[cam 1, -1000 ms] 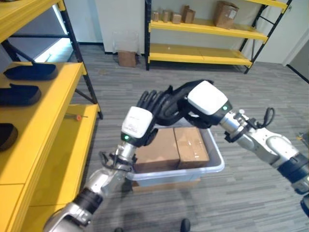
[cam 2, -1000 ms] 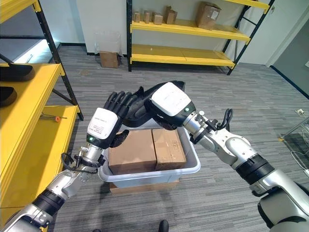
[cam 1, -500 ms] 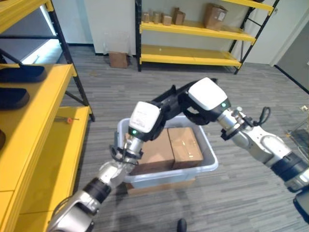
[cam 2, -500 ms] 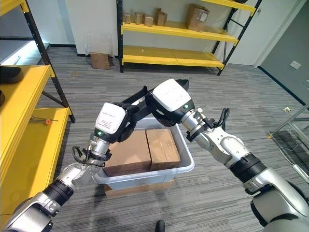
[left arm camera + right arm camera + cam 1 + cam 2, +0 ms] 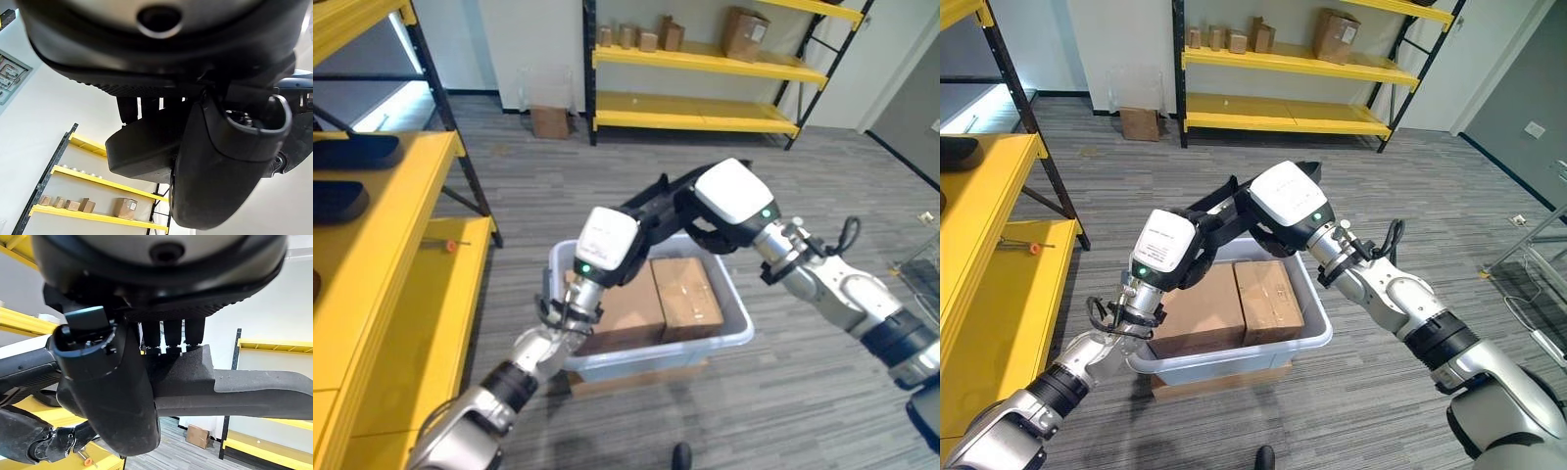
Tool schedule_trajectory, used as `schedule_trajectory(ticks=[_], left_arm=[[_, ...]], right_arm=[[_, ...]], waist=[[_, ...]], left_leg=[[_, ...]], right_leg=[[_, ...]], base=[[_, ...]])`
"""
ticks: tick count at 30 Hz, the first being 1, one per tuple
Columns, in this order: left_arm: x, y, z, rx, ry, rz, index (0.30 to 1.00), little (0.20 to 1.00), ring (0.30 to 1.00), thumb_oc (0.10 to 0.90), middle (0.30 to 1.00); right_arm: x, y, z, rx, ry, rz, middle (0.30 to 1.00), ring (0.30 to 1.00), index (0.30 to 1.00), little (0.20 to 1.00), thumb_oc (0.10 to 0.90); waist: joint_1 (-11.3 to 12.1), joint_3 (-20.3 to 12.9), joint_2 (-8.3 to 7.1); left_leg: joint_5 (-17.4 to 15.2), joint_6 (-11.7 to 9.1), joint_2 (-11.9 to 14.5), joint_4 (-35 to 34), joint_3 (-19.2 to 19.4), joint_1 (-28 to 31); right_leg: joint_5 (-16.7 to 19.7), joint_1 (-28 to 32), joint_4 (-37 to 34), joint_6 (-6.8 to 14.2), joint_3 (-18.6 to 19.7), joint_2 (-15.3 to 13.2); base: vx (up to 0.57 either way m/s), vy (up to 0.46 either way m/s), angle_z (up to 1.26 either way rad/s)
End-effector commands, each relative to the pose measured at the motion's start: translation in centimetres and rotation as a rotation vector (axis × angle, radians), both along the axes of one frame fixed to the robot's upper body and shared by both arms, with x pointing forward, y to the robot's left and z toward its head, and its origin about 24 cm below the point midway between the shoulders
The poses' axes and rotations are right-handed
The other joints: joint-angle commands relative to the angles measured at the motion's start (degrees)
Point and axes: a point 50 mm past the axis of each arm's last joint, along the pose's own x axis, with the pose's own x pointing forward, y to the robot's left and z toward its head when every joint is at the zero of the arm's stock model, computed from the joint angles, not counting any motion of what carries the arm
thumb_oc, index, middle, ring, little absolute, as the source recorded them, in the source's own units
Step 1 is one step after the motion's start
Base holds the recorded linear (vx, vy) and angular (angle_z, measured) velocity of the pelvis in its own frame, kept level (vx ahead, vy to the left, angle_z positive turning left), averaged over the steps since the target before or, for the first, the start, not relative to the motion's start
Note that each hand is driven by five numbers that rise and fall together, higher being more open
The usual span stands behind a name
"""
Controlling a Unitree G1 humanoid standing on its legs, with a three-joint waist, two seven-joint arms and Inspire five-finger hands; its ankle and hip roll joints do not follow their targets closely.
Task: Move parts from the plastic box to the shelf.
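L hand & R hand hold a long black foam part between them above the grey plastic box, fingers curled on it in both wrist views. Two cardboard boxes lie in the box. Yellow shelf is to the left.

The grey wood-patterned plank floor carries a flat brown cardboard box, and a pale grey plastic tub sits on top of that. A small brown carton stands on the floor by the far wall. The near yellow metal shelf holds a small orange-handled tool. The far yellow shelf rack bears several brown cardboard boxes.
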Motion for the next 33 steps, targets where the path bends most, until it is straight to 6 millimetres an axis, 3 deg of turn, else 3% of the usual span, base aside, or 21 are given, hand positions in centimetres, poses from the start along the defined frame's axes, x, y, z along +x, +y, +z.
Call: schedule_trajectory(ticks=[1, 11, 15, 23, 29, 33], left_arm=[[1.1, -1.4, 2.8, -0.072, -0.083, -0.054, 0.3, 0.3, 0.3, 0.4, 0.3], [-0.1, 4.1, 1.6, -0.086, -0.05, 0.106, 0.3, 0.3, 0.3, 0.4, 0.3], [-1.3, 7.0, 1.0, -0.156, -0.032, 0.207, 0.3, 0.3, 0.3, 0.4, 0.3], [-3.6, 10.8, 0.4, -0.218, -0.033, 0.345, 0.3, 0.3, 0.3, 0.4, 0.3], [-5.5, 13.1, 1.5, -0.278, -0.114, 0.426, 0.3, 0.3, 0.3, 0.4, 0.3], [-7.2, 14.7, 2.2, -0.333, -0.17, 0.478, 0.3, 0.3, 0.3, 0.4, 0.3]], right_arm=[[-1.8, 3.7, 9.9, 0.371, -0.325, 0.263, 1.0, 1.0, 1.0, 1.0, 0.9], [-2.8, 1.8, 6.6, 0.466, -0.212, 0.227, 1.0, 1.0, 1.0, 1.0, 0.9], [-3.7, 0.0, 4.5, 0.543, -0.148, 0.178, 1.0, 1.0, 1.0, 1.0, 0.9], [-5.2, -2.5, 1.8, 0.615, -0.08, 0.091, 1.0, 1.0, 1.0, 1.0, 0.9], [-6.1, -3.8, 0.1, 0.666, -0.028, 0.035, 1.0, 1.0, 1.0, 1.0, 0.9], [-6.3, -3.5, -0.4, 0.714, 0.004, 0.042, 1.0, 1.0, 1.0, 1.0, 0.9]], waist=[[1.1, -2.8, 0.82], [1.4, -2.7, 2.44], [1.6, -2.6, 3.28], [1.7, -2.5, 4.16], [2.0, -2.2, 4.95], [2.6, -0.2, 6.08]], left_leg=[[-5.1, 0.3, 2.2, -0.4, -1.4, 3.5], [-5.2, 0.4, 1.8, -0.4, -1.3, 3.9], [-5.0, 0.4, 1.7, -0.4, -1.4, 4.1], [-4.9, 0.4, 1.6, -0.4, -1.7, 4.2], [-4.6, 0.3, 1.8, -0.4, -1.9, 4.3], [-3.7, 0.6, 2.9, -0.4, -2.5, 4.4]], right_leg=[[-1.1, 4.9, -0.1, 5.3, -1.9, -3.7], [-1.4, 5.5, -0.1, 5.2, -2.3, -4.0], [-1.6, 5.8, 0.0, 5.2, -2.4, -4.1], [-2.0, 6.1, 0.0, 5.0, -2.9, -4.2], [-2.5, 6.4, 0.2, 4.8, -3.0, -4.1], [-6.0, 3.4, 6.4, 3.4, -2.1, -3.1]], base=[[0.0, 0.0, 0.0], [0.0, 0.0, -0.01], [0.0, 0.0, 0.0], [0.0, -0.007, 0.02], [-0.01, -0.008, 0.01], [-0.06, -0.048, -0.01]])
